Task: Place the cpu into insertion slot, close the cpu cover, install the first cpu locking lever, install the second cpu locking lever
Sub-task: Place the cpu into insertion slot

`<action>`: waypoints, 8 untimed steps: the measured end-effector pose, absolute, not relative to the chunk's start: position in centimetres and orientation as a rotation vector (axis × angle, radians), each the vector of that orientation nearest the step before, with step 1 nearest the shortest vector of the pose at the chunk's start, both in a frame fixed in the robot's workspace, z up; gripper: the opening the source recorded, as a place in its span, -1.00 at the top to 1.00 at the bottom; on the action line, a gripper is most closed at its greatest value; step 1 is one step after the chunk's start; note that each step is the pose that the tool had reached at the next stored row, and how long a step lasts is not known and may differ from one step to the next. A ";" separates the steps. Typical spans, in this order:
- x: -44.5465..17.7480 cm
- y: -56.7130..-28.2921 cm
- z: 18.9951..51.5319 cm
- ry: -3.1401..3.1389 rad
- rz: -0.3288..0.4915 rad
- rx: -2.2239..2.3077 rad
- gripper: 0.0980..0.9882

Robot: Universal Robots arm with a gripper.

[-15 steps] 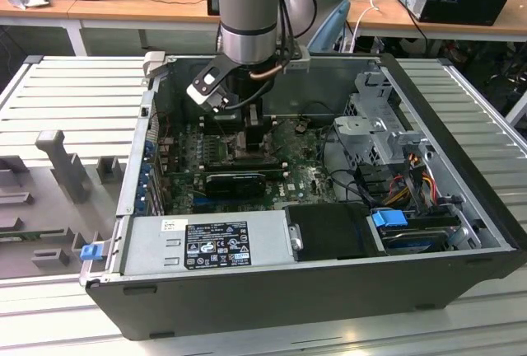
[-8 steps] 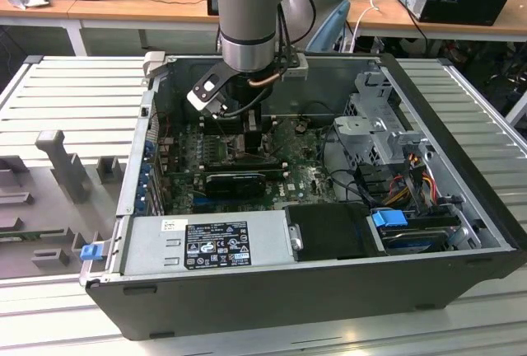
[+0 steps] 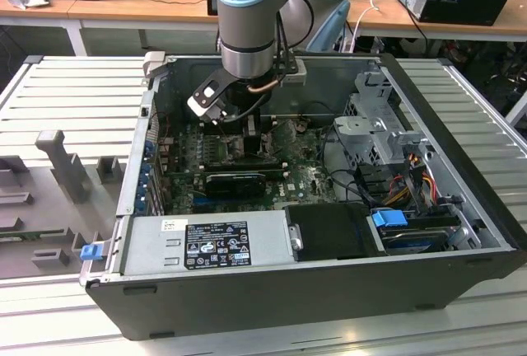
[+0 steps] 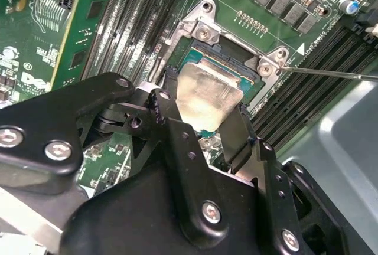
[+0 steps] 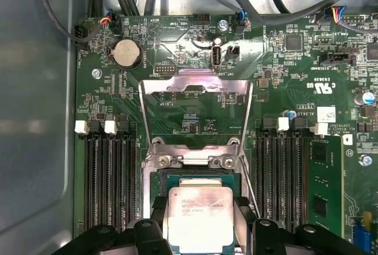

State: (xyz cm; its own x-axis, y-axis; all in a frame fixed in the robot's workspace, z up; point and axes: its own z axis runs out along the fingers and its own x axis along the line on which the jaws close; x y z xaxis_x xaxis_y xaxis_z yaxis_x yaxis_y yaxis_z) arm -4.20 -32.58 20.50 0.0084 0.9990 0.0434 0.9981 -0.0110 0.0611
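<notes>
1. My end effector (image 4: 205, 100) is closed on the cpu (image 4: 207, 92). One black finger (image 4: 168, 98) presses one edge of the chip and the other finger presses the opposite edge.
2. In the first wrist view the cpu (image 5: 199, 219) shows its dull silver face between those fingers, lying roughly level with the board.
3. The cpu sits directly over the insertion slot (image 4: 227, 54), and its far edge covers part of the slot's dark centre. I cannot tell whether it is seated or just above.
4. The slot's silvery rim (image 5: 195, 162) shows just past the chip.
5. The cpu cover (image 5: 198, 84) is swung open from that rim. Through its square window I see green board.
6. A thin metal lever rod (image 4: 331, 73) runs out from a corner of the slot, free of the cover.
7. Long black memory slots (image 5: 106, 172) lie on both sides of the slot.
8. All of this is on the green circuit board (image 3: 309, 176) inside an open computer case (image 3: 247, 298).
9. In the exterior view my arm (image 3: 247, 10) reaches down into that case from above.
10. A grey power supply (image 3: 206, 245) sits along the case's near wall.
11. The case rests on a grey slatted table (image 3: 74, 92).
</notes>
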 end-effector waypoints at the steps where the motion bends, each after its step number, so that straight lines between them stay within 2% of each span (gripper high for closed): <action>1: -4.2 -32.6 20.4 2.200 0.116 2.222 0.03; 8: -4.2 -32.3 20.1 2.200 0.115 2.222 0.03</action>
